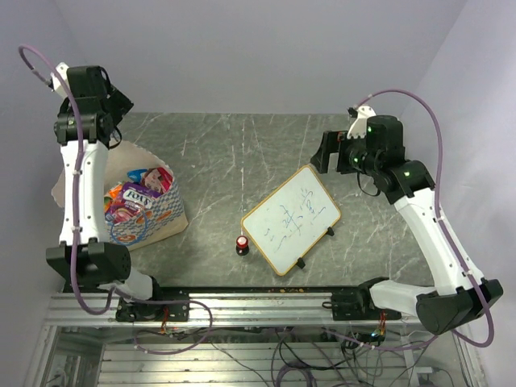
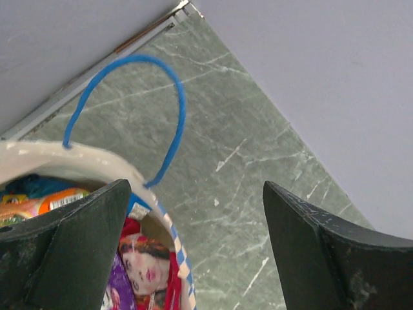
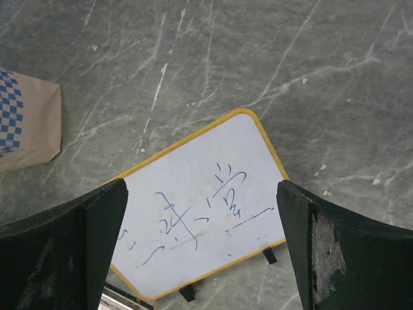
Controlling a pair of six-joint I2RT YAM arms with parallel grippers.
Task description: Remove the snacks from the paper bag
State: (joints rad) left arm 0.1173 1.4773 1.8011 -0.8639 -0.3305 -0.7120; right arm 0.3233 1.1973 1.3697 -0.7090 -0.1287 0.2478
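Note:
The paper bag (image 1: pixel 157 218) stands at the table's left, cream with a blue checkered band, its mouth open upward. Several snacks (image 1: pixel 137 195) fill it, purple, pink and red packets showing. My left gripper (image 1: pixel 121 111) hangs open above the bag's far side, holding nothing. In the left wrist view, the left gripper (image 2: pixel 197 194) straddles the bag's rim (image 2: pixel 77 155) and table; a blue cord handle (image 2: pixel 174 123) arches up, and a red packet with a face (image 2: pixel 145 271) lies inside. My right gripper (image 1: pixel 324 153) is open and empty, high over the whiteboard's far corner.
A wood-framed whiteboard (image 1: pixel 290 218) with blue scribbles lies mid-table; in the right wrist view the whiteboard (image 3: pixel 200 206) sits between the fingers of the right gripper (image 3: pixel 201 187), far below. A small red-topped black knob (image 1: pixel 242 243) stands by its near-left edge. The bag's corner (image 3: pixel 26 123) shows at left.

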